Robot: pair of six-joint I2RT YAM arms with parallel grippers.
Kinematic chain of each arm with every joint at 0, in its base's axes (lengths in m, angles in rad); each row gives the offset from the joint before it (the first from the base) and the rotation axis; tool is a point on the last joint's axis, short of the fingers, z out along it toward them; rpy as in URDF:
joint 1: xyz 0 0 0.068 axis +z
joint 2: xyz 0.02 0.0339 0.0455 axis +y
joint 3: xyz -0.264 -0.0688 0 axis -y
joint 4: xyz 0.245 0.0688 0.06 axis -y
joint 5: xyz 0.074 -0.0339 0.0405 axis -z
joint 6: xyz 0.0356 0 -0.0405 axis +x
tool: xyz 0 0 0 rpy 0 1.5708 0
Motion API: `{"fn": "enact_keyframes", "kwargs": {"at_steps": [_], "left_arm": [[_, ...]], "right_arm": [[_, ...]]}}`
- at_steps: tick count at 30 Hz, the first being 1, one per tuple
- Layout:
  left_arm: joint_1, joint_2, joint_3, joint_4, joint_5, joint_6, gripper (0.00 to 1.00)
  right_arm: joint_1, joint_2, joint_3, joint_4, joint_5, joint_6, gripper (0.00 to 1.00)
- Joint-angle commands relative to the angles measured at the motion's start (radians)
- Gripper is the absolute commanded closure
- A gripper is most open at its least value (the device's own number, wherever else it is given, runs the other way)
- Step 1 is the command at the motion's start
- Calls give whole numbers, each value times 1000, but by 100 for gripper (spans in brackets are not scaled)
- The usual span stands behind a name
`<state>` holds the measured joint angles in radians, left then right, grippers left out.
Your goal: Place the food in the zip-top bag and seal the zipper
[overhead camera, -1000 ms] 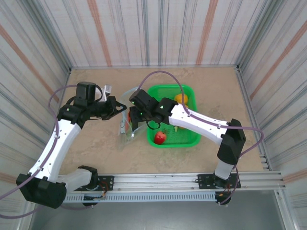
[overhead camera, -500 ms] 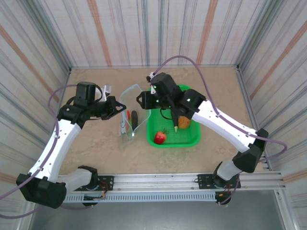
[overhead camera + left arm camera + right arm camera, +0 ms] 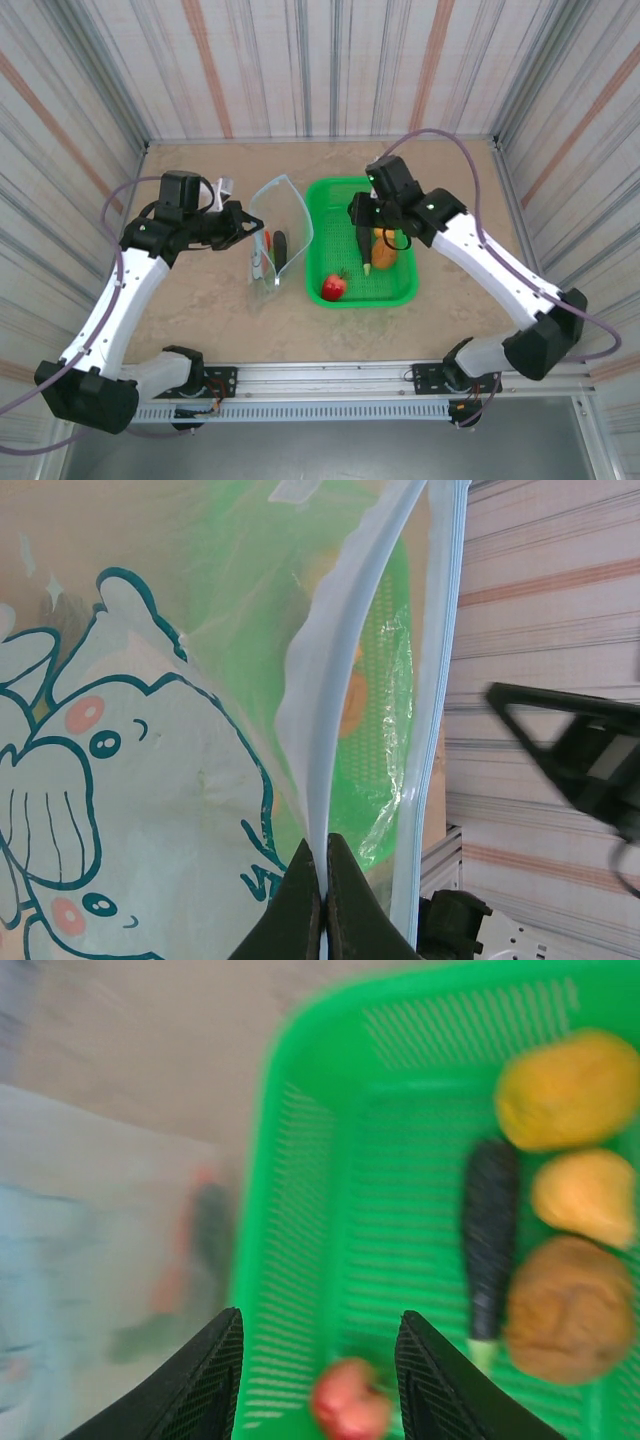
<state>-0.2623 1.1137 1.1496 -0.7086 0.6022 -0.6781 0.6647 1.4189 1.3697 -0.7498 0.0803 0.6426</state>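
1. Your left arm reaches in from the left, its left gripper [image 3: 240,222] clamped tight on the zipper [image 3: 330,730], holding the bag's mouth up.
2. Your right arm arches over the green basket [image 3: 398,292]; the right gripper [image 3: 320,1380] hangs above the basket's left half, jaws partly apart with nothing between them.
3. A second ago that gripper was across at the bag's mouth; now it is back over the basket, and the left arm has not shifted.
4. The zip-top bag [image 3: 290,215] stands just left of the basket, mouth gaping, clear with a cartoon print. Inside lie the carrot [image 3: 266,240] and a dark piece [image 3: 280,248].
5. In the basket sit the strawberry [image 3: 333,287], the eggplant [image 3: 490,1250] and three round fruits [image 3: 570,1090].
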Motion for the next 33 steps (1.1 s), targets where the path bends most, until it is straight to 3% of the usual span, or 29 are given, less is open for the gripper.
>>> {"fn": "enact_keyframes", "kwargs": {"at_steps": [1,6,18,33], "left_arm": [[-4,-4,3,-2,17,5,100],[-5,-6,-3,-3,17,5,100],[-5,-9,-8,-6,24,16,100],[-2,5,18,-24,29,31,100]], "right_arm": [[-6,97,-58,-97,75,-26,55],[-9,204,-49,-80,130,-63,52],[-72,460,80,-65,84,-109,48],[-94,613,152,-51,84,-149,54]]}}
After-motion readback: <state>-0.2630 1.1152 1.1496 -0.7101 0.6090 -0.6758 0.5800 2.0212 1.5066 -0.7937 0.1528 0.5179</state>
